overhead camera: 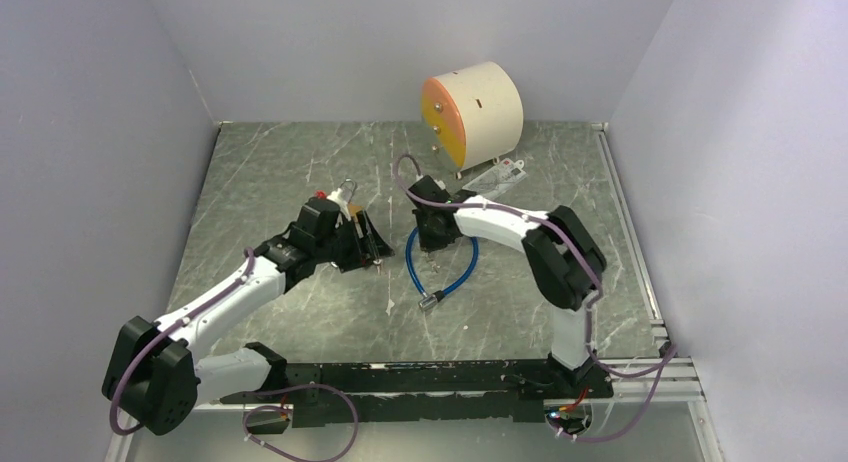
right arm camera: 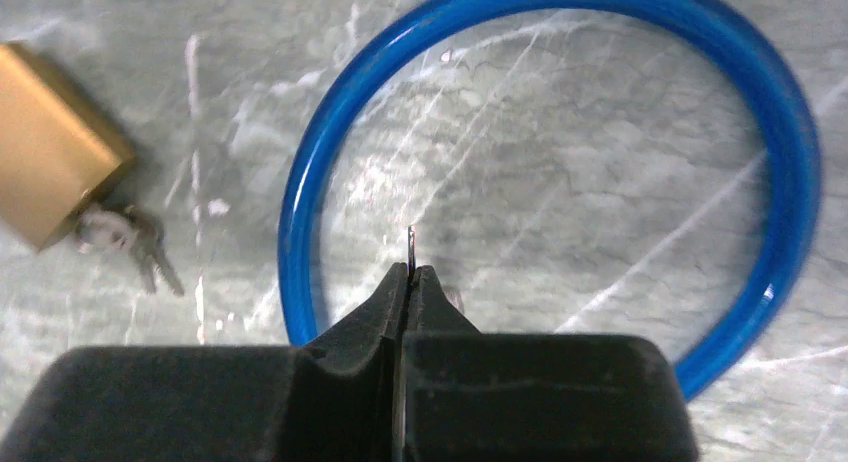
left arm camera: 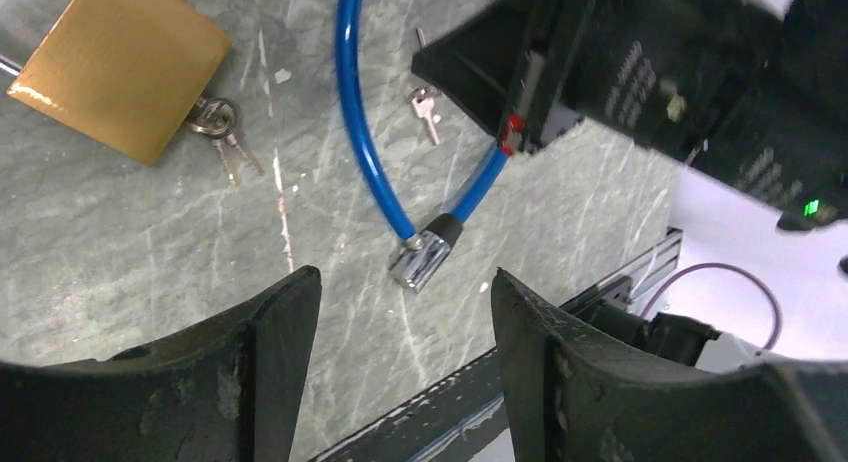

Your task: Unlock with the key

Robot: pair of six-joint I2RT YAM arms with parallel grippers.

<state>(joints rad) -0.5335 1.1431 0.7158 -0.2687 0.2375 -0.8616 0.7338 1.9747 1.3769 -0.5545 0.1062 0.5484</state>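
Note:
A brass padlock (left arm camera: 120,67) lies on the marble table with a small bunch of keys (left arm camera: 220,132) at its lower corner; both also show in the right wrist view, the padlock (right arm camera: 50,172) and the keys (right arm camera: 130,237). A blue cable lock (overhead camera: 442,267) lies looped beside it, its chrome end (left arm camera: 420,260) free. My right gripper (right arm camera: 410,270) is shut on a thin key (right arm camera: 410,244), seen edge-on, held low over the cable loop (right arm camera: 560,102). My left gripper (left arm camera: 405,282) is open and empty above the table, near the padlock. In the top view the left gripper (overhead camera: 368,240) hides most of the padlock.
A cream drum with an orange face (overhead camera: 470,112) stands at the back, with a white card (overhead camera: 497,177) in front of it. The black base rail (overhead camera: 420,377) runs along the near edge. Grey walls close in the left, back and right sides.

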